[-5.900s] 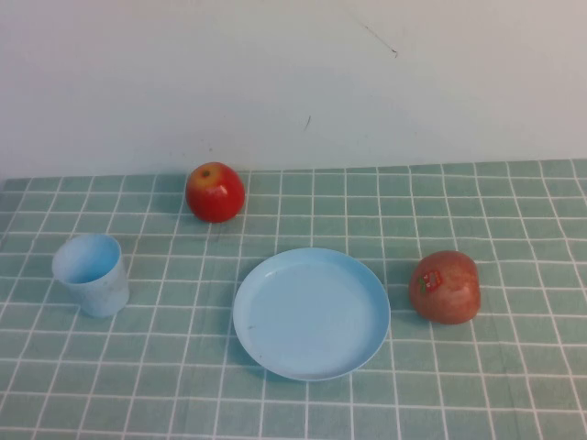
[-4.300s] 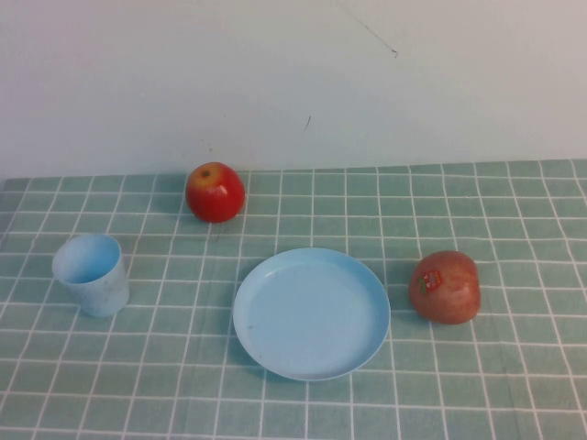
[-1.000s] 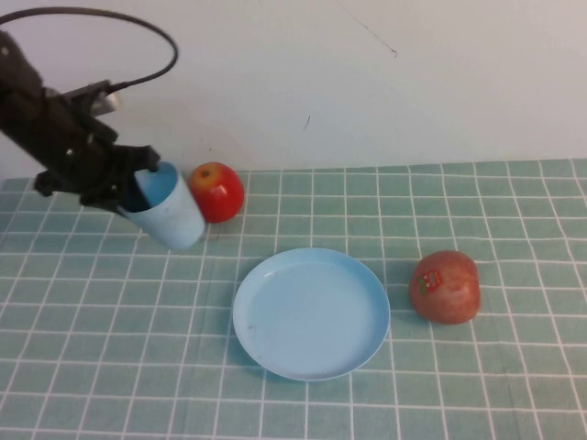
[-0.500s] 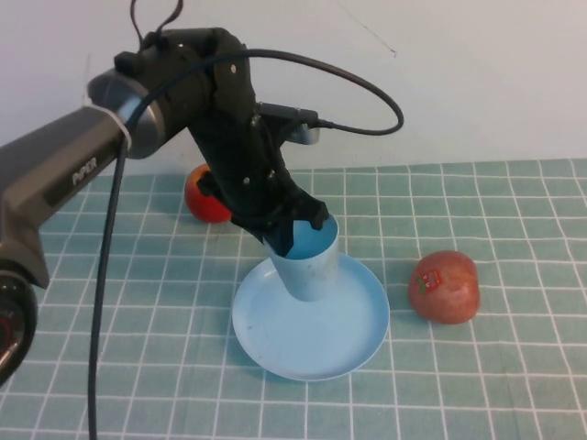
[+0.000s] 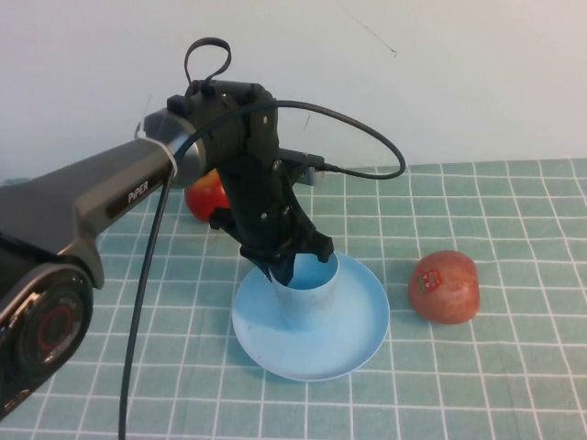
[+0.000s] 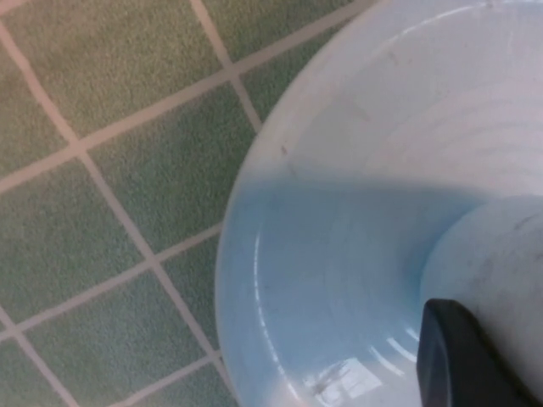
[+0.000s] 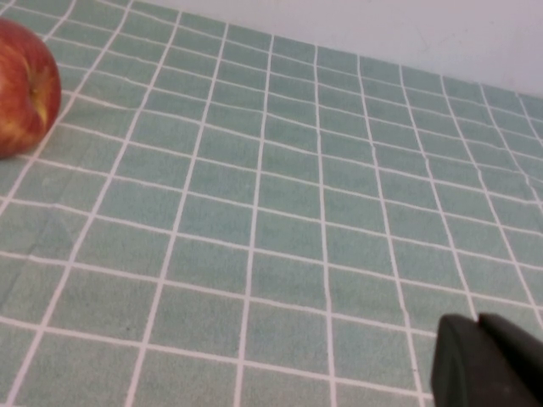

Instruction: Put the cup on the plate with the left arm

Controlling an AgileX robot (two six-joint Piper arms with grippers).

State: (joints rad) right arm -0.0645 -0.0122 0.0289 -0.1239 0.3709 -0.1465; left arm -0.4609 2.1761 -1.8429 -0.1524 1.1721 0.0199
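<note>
The light blue cup (image 5: 310, 295) stands upright on the round light blue plate (image 5: 360, 332), left of the plate's middle. My left gripper (image 5: 286, 268) reaches down from the upper left and is shut on the cup's rim at its left side. In the left wrist view the cup's wall (image 6: 501, 263) rests on the plate's floor (image 6: 322, 254), with one black finger (image 6: 458, 360) against it. My right gripper (image 7: 490, 363) shows only in the right wrist view, shut and empty, low over the green checked cloth.
A red apple (image 5: 204, 194) lies behind the left arm near the wall. A reddish apple with a sticker (image 5: 445, 287) lies just right of the plate and also shows in the right wrist view (image 7: 24, 89). The arm's black cable (image 5: 367, 147) loops above the plate.
The left arm carried the cup from the far left, past the red apple, to the plate. Over the last half second it lowered the cup onto the plate.
</note>
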